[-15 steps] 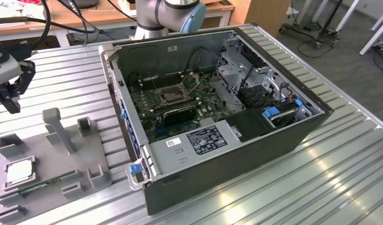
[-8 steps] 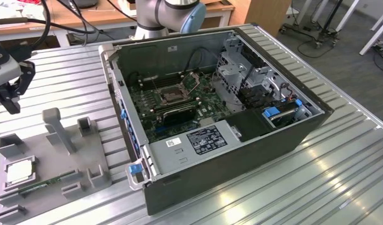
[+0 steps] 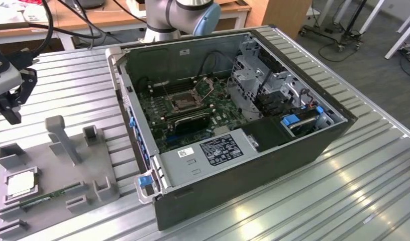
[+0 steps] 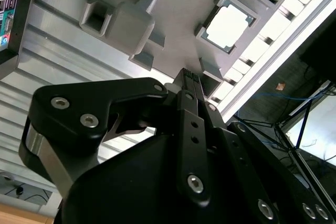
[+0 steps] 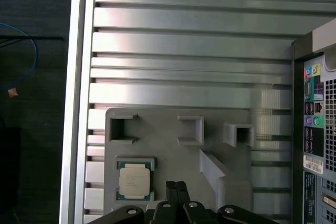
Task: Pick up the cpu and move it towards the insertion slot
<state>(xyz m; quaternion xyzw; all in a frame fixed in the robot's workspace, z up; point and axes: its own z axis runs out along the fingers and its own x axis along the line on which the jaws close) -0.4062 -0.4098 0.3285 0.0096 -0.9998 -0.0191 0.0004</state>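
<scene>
We see the cpu (image 3: 20,185) lying in a tray (image 3: 61,173) recess; the gripper (image 3: 12,116) hovers nearby, clenched empty; the slot (image 3: 186,103) sits inside the case (image 3: 259,165).

A ribbed metal table (image 3: 366,201) spreads under the claw (image 3: 9,113), with glare streaking its slats far from the claw. Past the claw stands a wooden desk (image 3: 91,22) draped with black cables (image 3: 50,20). Well away, at the exterior view's right, the grey floor (image 3: 366,60) carries wheeled bases (image 3: 329,36) and white legs (image 3: 406,30).
</scene>
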